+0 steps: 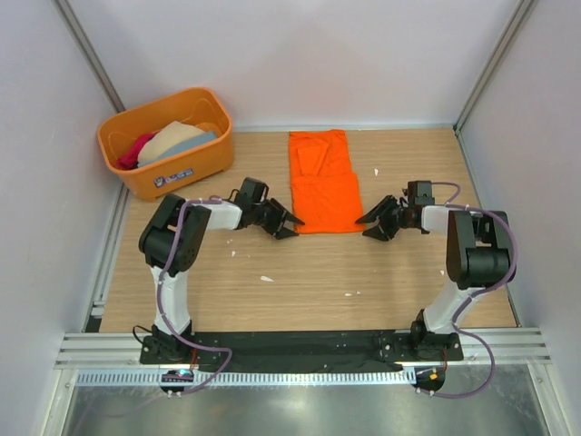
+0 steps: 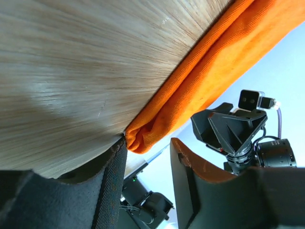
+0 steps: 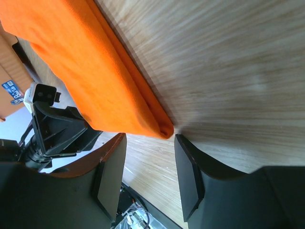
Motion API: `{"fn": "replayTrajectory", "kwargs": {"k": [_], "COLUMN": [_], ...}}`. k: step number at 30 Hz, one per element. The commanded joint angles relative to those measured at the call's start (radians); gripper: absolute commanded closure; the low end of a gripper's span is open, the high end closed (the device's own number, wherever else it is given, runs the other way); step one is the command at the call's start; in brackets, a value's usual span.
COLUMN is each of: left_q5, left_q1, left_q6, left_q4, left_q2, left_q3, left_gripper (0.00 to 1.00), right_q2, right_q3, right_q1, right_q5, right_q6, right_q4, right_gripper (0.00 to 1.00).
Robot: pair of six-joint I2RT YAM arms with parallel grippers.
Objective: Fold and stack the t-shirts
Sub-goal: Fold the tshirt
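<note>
A bright orange t-shirt [image 1: 323, 182] lies folded into a long strip on the wooden table, running from the back towards the middle. My left gripper [image 1: 289, 225] is open at the shirt's near left corner, which shows just beyond my jaws in the left wrist view [image 2: 190, 90]. My right gripper [image 1: 372, 224] is open at the near right corner, seen in the right wrist view [image 3: 105, 90]. Neither holds cloth. More shirts, crimson-pink [image 1: 136, 148], beige [image 1: 172, 136] and grey-blue [image 1: 195, 141], lie heaped in the tub.
A rigid orange plastic tub [image 1: 182, 174] with a label stands at the back left of the table. Small white scraps [image 1: 267, 278] lie on the wood in front of the shirt. Grey walls enclose the table on three sides.
</note>
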Motion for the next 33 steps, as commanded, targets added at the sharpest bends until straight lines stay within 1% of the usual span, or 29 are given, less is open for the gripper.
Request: {"fn": "replayTrajectory", "kwargs": {"k": [1, 4, 7, 8, 9, 10, 11, 12, 13, 14, 15, 16, 20, 23, 24, 26, 28, 29, 30, 31, 33], "left_q5": [-0.139, -0.135, -0.135, -0.135, -0.138, -0.136, -0.136, -0.133, -0.13, -0.129, -0.129, -0.129, -0.138, -0.127, -0.13, -0.13, -0.132, -0.135, -0.135, -0.135, -0.133], "left_q1": [0.004, 0.006, 0.007, 0.007, 0.01, 0.012, 0.015, 0.018, 0.018, 0.018, 0.018, 0.018, 0.012, 0.003, -0.006, -0.025, -0.032, -0.034, -0.036, -0.037, -0.04], "left_q6": [0.036, 0.032, 0.029, 0.027, 0.032, 0.035, 0.036, 0.042, 0.062, 0.073, 0.091, 0.11, 0.255, 0.311, 0.346, 0.374, 0.392, 0.392, 0.394, 0.398, 0.406], "left_q4": [-0.107, -0.107, -0.099, -0.099, -0.098, -0.096, -0.098, -0.099, -0.104, -0.109, -0.115, -0.124, -0.21, -0.257, -0.274, -0.293, -0.314, -0.316, -0.319, -0.325, -0.351], "left_q2": [0.063, 0.077, 0.086, 0.088, 0.088, 0.092, 0.094, 0.097, 0.101, 0.103, 0.103, 0.1, 0.034, -0.029, -0.087, -0.147, -0.245, -0.283, -0.36, -0.395, -0.473], "left_q3": [-0.038, -0.031, -0.027, -0.026, -0.026, -0.023, -0.021, -0.018, -0.012, 0.0, 0.006, 0.023, 0.032, -0.021, -0.043, -0.112, -0.193, -0.227, -0.259, -0.317, -0.371], "left_gripper": [0.55, 0.57, 0.65, 0.69, 0.72, 0.76, 0.88, 0.96, 1.0, 1.0, 1.0, 1.0, 1.0, 1.0, 1.0, 1.0, 1.0, 1.0, 1.0, 1.0, 1.0], "right_q2": [0.055, 0.066, 0.084, 0.091, 0.097, 0.103, 0.118, 0.124, 0.127, 0.132, 0.134, 0.135, 0.088, -0.003, -0.029, -0.115, -0.18, -0.254, -0.3, -0.381, -0.475], "right_q3": [0.006, 0.009, 0.011, 0.009, 0.008, 0.008, 0.008, 0.011, 0.011, 0.011, 0.011, 0.011, 0.008, -0.02, -0.05, -0.086, -0.147, -0.17, -0.217, -0.244, -0.314], "right_q1": [0.004, 0.004, 0.004, 0.004, 0.004, 0.004, 0.004, 0.004, 0.004, 0.004, 0.004, 0.005, 0.024, 0.035, 0.035, 0.093, 0.129, 0.149, 0.194, 0.214, 0.272], "right_q5": [0.125, 0.127, 0.131, 0.131, 0.133, 0.127, 0.122, 0.118, 0.116, 0.113, 0.11, 0.102, 0.082, 0.093, 0.093, 0.102, 0.117, 0.127, 0.136, 0.159, 0.177], "right_q6": [-0.014, -0.012, -0.012, -0.012, -0.012, -0.014, -0.014, -0.015, -0.017, -0.023, -0.031, -0.038, -0.106, -0.161, -0.169, -0.173, -0.166, -0.155, -0.146, -0.115, -0.083], "right_q4": [-0.013, -0.015, -0.007, -0.001, 0.003, 0.014, 0.02, 0.026, 0.031, 0.031, 0.031, 0.03, -0.035, -0.104, -0.115, -0.153, -0.187, -0.196, -0.205, -0.222, -0.242], "right_gripper": [0.49, 0.49, 0.49, 0.5, 0.52, 0.56, 0.58, 0.62, 0.68, 0.72, 0.79, 0.98, 0.99, 0.99, 0.99, 0.99, 0.99, 0.99, 0.99, 0.99, 0.99]}}
